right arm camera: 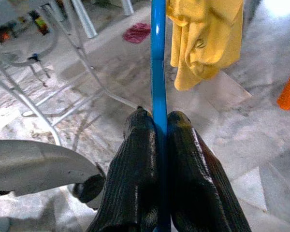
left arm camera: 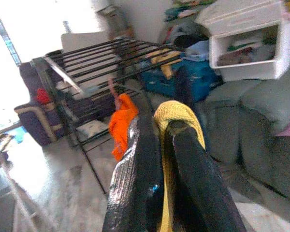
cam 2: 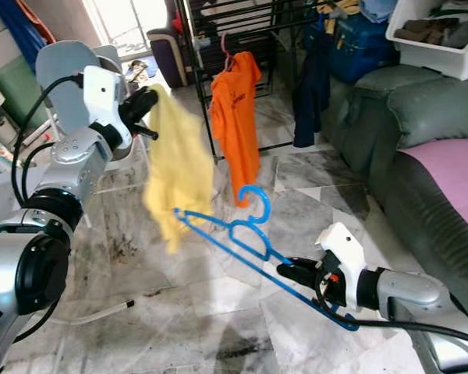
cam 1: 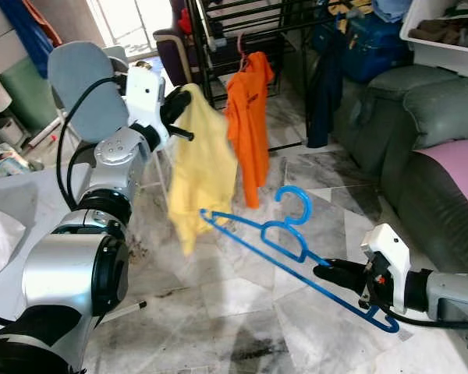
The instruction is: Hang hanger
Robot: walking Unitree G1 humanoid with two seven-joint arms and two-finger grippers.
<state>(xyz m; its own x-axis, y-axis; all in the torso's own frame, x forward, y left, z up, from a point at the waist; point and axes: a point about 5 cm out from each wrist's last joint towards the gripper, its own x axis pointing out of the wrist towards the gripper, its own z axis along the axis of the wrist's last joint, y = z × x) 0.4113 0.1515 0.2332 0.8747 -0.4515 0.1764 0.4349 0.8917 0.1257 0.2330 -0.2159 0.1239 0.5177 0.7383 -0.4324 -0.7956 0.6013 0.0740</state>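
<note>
A blue plastic hanger is held out over the marble floor, its hook pointing up. My right gripper is shut on the hanger's upper arm. My left gripper is raised at the upper left and shut on a yellow shirt, which hangs limp from it just left of the hanger. In the left wrist view the yellow cloth is pinched between the black fingers. An orange shirt hangs on a pink hanger from the black drying rack behind.
A grey-green sofa with a pink cushion stands at the right. A dark garment hangs from the rack. A white bin sits above the sofa. A chair and a white table edge are at the left.
</note>
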